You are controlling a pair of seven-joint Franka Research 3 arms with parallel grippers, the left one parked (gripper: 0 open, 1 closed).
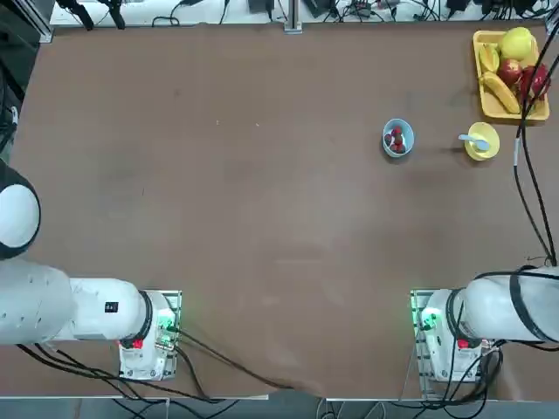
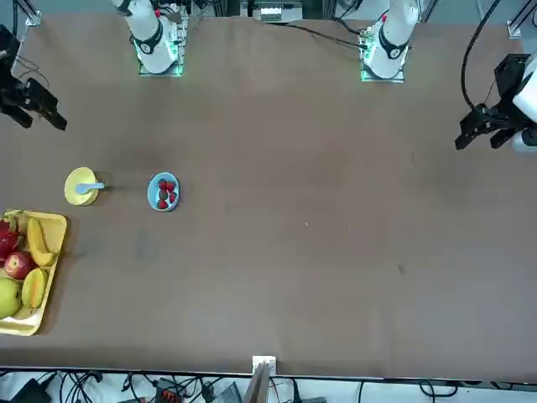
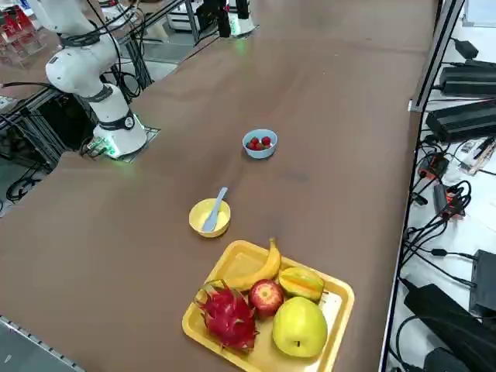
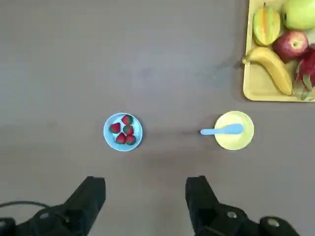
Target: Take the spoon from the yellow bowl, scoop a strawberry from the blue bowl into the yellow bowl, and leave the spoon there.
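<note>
The right pincer [image 4: 145, 196] hangs high above the bench [image 4: 59, 59] with its jaws spread wide and empty, well apart from both bowls. The spoon [image 4: 222, 130] rests in the yellow bowl [image 4: 237, 140], ahead of the pincer and off to one side, its handle overhanging the rim toward the blue bowl [image 4: 123, 132], which holds the strawberries [image 4: 123, 130]. To lift it cleanly, descend over the overhanging handle, align the jaws across it, and close clear of the rim so the bowl is not tipped.

Your right arm [image 1: 507, 314] is glossy white with rounded links and a black band near the base joint. Its base [image 3: 116, 139] sits on a metal plate, with a green light and a red mark on it. Black cables [image 1: 524, 157] run along the arm. The gripper [image 4: 145, 196] has two black, blocky fingers [image 4: 91, 194]
</note>
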